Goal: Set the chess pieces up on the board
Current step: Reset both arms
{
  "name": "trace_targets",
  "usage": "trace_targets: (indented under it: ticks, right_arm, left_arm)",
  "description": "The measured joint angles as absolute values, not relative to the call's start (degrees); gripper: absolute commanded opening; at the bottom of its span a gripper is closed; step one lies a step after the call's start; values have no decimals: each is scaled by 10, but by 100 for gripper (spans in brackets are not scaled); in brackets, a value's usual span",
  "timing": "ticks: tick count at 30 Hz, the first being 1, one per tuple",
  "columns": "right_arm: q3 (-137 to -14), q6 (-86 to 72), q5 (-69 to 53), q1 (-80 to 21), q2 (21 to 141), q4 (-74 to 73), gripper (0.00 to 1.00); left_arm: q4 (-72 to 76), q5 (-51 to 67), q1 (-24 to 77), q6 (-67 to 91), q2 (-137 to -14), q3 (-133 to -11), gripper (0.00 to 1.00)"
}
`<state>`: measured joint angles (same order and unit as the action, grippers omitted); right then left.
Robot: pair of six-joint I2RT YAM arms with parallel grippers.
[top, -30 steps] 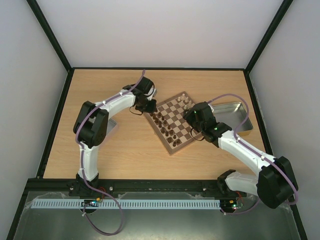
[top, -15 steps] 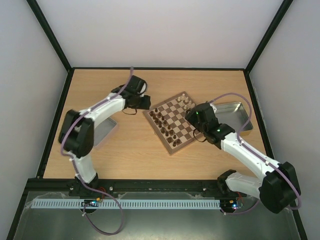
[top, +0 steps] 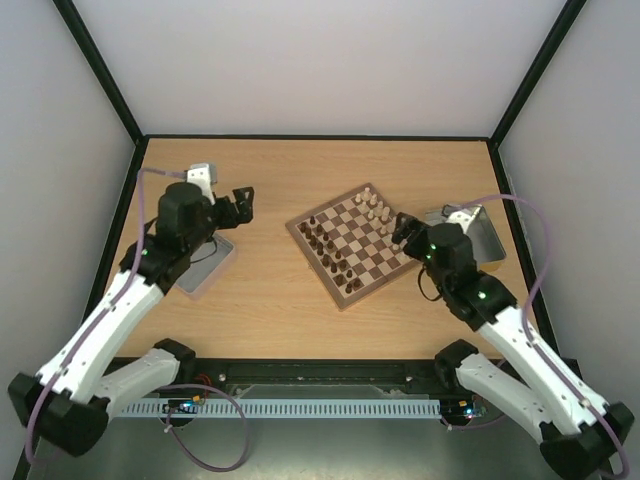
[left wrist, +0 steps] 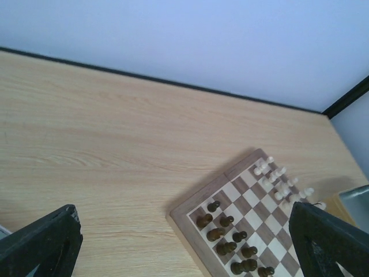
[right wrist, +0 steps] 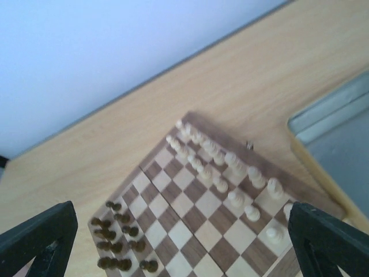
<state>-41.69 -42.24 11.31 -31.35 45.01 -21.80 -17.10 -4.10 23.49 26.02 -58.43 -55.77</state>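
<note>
Left claw point(top: 239, 202) spread wide, empty; right claw point(top: 401, 229) likewise, by the board point(top: 352, 262).

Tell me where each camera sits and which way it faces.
Top external: above and behind the robot, looking down on the table; left arm, right arm, left tool and right tool show, either side of the board.
Left wrist: on the left arm, facing across the table toward the board; its fingers at the lower corners.
Right wrist: by the cream pieces, facing across the board to the dark pieces; fingers at the lower corners.
Shared: both wrist views show the board with both colours.
</note>
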Motion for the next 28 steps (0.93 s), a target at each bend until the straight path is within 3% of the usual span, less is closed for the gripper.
trace_targets:
  ticks: [15,28]
  right_arm:
    - [-532,-378,267,-314,245,-334,98]
    - [-582,-372,328,-314,189,-382,98]
  left_arm:
    - [-219,-100,234,219,-270,-509,99]
    - [-305,-125,234,213,-244,-579,99]
